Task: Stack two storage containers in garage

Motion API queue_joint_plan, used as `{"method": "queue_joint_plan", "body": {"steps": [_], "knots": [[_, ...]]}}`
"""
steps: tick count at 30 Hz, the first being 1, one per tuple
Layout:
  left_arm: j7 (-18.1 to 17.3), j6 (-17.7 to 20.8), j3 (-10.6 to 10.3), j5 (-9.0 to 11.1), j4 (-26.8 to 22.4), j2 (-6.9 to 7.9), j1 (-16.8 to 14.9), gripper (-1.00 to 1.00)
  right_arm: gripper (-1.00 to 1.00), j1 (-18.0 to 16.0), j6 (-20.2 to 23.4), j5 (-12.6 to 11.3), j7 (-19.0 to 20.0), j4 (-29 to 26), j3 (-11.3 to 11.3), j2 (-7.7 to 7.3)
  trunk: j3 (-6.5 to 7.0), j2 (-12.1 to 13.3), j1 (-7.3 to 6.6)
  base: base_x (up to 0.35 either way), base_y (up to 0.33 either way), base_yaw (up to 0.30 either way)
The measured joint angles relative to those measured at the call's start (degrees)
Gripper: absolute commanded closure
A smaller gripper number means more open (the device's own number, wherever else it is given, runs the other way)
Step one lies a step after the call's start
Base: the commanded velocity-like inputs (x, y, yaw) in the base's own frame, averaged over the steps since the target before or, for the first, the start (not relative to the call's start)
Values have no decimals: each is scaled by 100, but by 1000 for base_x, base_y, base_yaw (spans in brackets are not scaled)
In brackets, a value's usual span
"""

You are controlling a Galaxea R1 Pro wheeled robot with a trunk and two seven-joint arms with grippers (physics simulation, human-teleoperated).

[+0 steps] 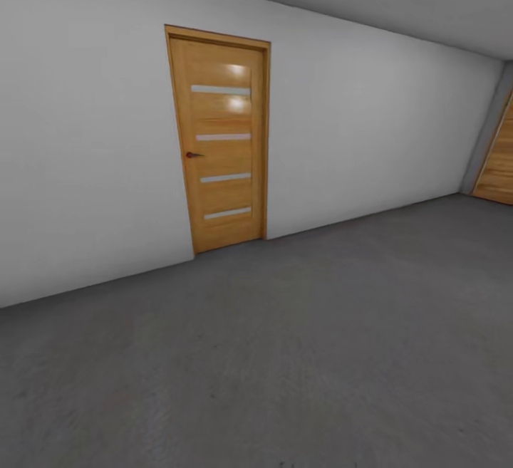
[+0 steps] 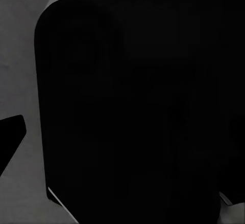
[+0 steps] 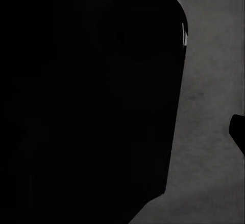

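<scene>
We see a tan door (image 1: 222, 142) with four glass slats at about eleven o'clock, shut in a pale grey wall (image 1: 85, 154). Its small dark handle (image 1: 192, 155) sits on its left edge. At three o'clock, a wood-plank door (image 1: 499, 162) shows partly.

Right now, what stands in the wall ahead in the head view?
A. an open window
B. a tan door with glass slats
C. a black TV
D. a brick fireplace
B: the tan door with four pale glass slats sits shut in the pale grey wall, above the dark grey floor.
</scene>
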Motion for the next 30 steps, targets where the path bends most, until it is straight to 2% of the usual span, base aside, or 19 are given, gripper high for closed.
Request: {"method": "queue_joint_plan", "body": {"steps": [11,19,30], "knots": [[0,-3,8,1,0,0,-2,-100,-100,0,-26,-20,0,0,-28,3,0,0,0,295,-207,248],[0,-3,9,1,0,0,1,-100,-100,0,-16,-12,0,1,-6,-55,0,0,1,260,-246,33],[0,-3,16,1,-1,0,-3,-100,-100,0,-14,9,33,1,4,-56,0,0,1,234,-268,0]]}}
